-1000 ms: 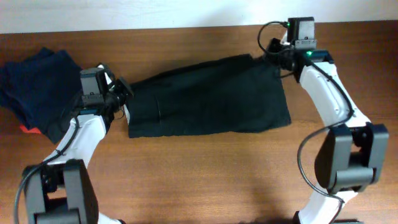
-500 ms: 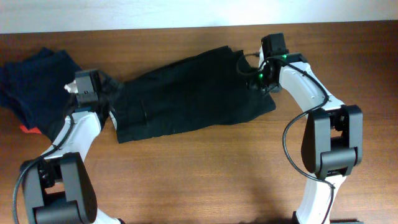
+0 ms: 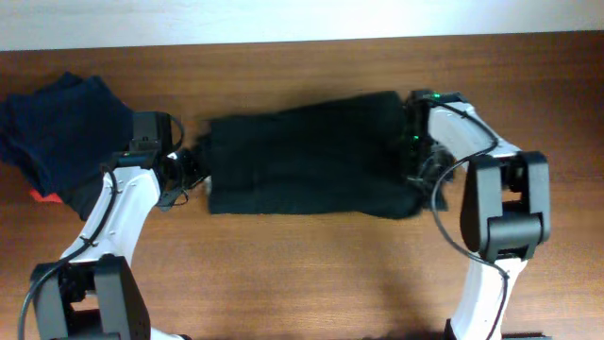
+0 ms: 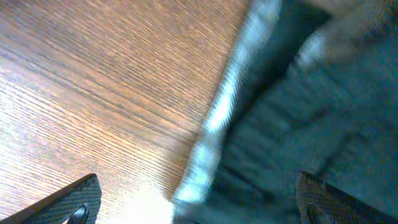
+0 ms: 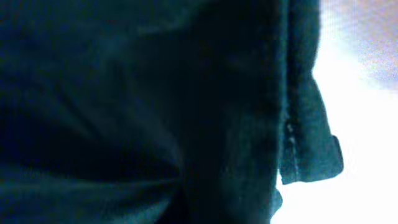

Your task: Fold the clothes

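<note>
A black garment (image 3: 311,156) lies spread across the middle of the table. In the left wrist view its pale-hemmed edge (image 4: 217,124) runs between my fingertips (image 4: 81,200). My left gripper (image 3: 193,170) sits at the garment's left edge, open, with the cloth (image 4: 298,112) loose between the jaws. At the bunched right end is my right gripper (image 3: 422,175), shut on the cloth. Dark fabric (image 5: 155,106) fills the right wrist view and hides the fingers.
A heap of dark blue clothes (image 3: 61,127) lies at the far left, with something red (image 3: 40,195) poking out beneath it. The table's back edge (image 3: 283,42) meets a white wall. Bare wood runs along the front.
My left gripper has opened and let go of the garment. The right gripper has stayed shut. The garment has shifted right and now lies straighter.
</note>
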{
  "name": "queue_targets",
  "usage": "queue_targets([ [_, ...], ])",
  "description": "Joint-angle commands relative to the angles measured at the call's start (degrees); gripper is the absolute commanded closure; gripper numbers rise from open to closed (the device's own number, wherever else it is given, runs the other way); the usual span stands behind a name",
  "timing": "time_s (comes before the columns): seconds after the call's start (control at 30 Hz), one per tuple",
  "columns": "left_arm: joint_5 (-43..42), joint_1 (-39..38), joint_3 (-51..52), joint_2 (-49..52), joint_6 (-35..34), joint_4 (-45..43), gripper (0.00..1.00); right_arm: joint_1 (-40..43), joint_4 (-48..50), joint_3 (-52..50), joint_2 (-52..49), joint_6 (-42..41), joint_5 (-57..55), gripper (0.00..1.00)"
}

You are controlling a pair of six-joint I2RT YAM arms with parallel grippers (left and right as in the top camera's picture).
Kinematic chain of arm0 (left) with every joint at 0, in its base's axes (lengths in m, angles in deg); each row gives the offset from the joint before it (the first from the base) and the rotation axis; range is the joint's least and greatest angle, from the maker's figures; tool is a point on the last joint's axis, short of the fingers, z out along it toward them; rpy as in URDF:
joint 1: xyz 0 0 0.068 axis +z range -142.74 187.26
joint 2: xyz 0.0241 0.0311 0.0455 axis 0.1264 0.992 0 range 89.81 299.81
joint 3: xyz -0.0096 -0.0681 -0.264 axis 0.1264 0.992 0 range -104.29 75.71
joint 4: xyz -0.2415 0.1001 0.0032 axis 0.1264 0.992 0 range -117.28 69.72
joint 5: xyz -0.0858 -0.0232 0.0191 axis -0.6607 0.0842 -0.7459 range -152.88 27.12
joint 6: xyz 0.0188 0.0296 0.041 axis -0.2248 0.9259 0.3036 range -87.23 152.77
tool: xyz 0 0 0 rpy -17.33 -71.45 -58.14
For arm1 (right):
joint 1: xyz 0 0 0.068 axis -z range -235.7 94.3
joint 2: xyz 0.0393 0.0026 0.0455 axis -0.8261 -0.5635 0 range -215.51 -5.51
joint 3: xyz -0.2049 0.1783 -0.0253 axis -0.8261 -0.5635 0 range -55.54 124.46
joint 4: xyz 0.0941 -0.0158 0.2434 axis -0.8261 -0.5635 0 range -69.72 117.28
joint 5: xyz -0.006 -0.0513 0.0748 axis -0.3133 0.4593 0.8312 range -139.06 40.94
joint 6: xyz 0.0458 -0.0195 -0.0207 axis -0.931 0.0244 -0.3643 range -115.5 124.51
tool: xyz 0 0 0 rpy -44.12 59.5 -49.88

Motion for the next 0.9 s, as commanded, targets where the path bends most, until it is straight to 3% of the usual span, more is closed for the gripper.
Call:
queue_targets([
  [0.0,-3.10,-2.08,-0.11,-0.55,8.39,-1.03,0.01,5.03,-2.84,-0.76,-1.27,-3.78,-5.95,0.96],
  [0.1,-8.31,-3.52,-0.11,1.31,11.98,-3.69,0.01,5.84,-3.28,-0.63,1.09,-3.74,-2.91,0.92],
  [0.2,-18.21,-4.33,-0.11,4.48,12.98,-9.38,0.01,5.70,-4.81,0.74,6.47,-3.72,-2.71,0.80],
  [0.47,-18.88,-8.26,-0.11,14.64,12.31,-10.84,0.01,5.70,-4.59,1.01,14.03,-2.27,0.17,0.80],
  [0.5,-19.85,-9.16,-0.11,15.52,12.31,-11.45,0.08,5.68,-4.24,1.03,14.10,-0.70,1.77,0.80],
  [0.53,-20.59,-10.01,-0.11,16.02,12.33,-11.96,0.31,5.68,-3.37,1.03,14.08,2.51,5.79,0.80],
  [0.6,-21.00,-11.13,-0.28,15.98,12.33,-13.05,1.00,5.70,-1.27,1.03,14.08,11.87,17.42,0.78],
  [0.7,-20.94,-9.92,-3.30,15.08,13.20,-10.78,1.00,5.68,0.09,1.01,14.03,18.78,26.43,0.77],
  [0.77,-20.96,-7.45,-8.50,11.98,14.71,-4.46,1.00,5.46,0.33,0.76,13.92,19.06,30.32,0.86],
  [0.87,-20.98,-6.16,-17.94,6.16,14.97,7.72,1.00,2.12,2.69,-0.76,13.27,21.62,35.52,0.87],
])
